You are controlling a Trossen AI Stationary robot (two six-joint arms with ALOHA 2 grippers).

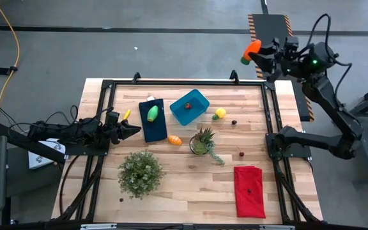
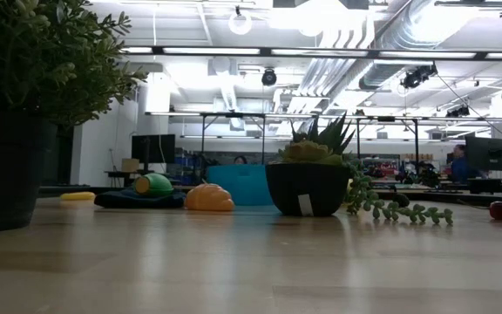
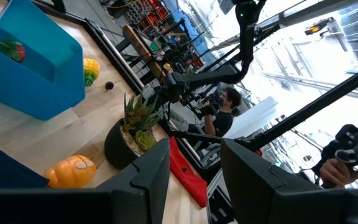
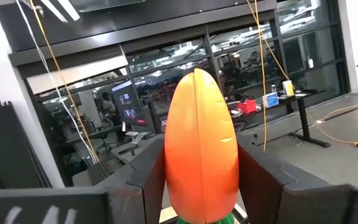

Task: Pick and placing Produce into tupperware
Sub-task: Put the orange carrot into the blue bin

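My right gripper [image 1: 258,55] is raised beyond the table's far right corner, shut on an orange carrot [image 1: 250,50] with a green top. My left gripper [image 1: 130,131] hovers open at the table's left, just left of a dark blue cloth [image 1: 152,128]. A green oval [image 1: 153,114] lies on that cloth. The bright blue tub [image 1: 189,107] stands near the far middle with a small red fruit [image 3: 14,50] inside. An orange oval [image 1: 175,140] and a yellow lemon [image 1: 220,113] rest on the wood. My right gripper pinches the carrot's thick end [image 4: 197,186], just above the green top, between its two fingers [image 4: 148,180]. The carrot stands crosswise to the fingers with its pointed tip [image 4: 196,74] sticking up. It is lifted clear, off the table's far side.
A spiky plant in a dark pot [image 1: 201,142] stands mid-table, a bushy potted plant [image 1: 140,172] nearer the near left. A red cloth [image 1: 249,190] lies near right with small dark berries [image 1: 241,153] around. People [image 3: 229,106] show in the room beyond.
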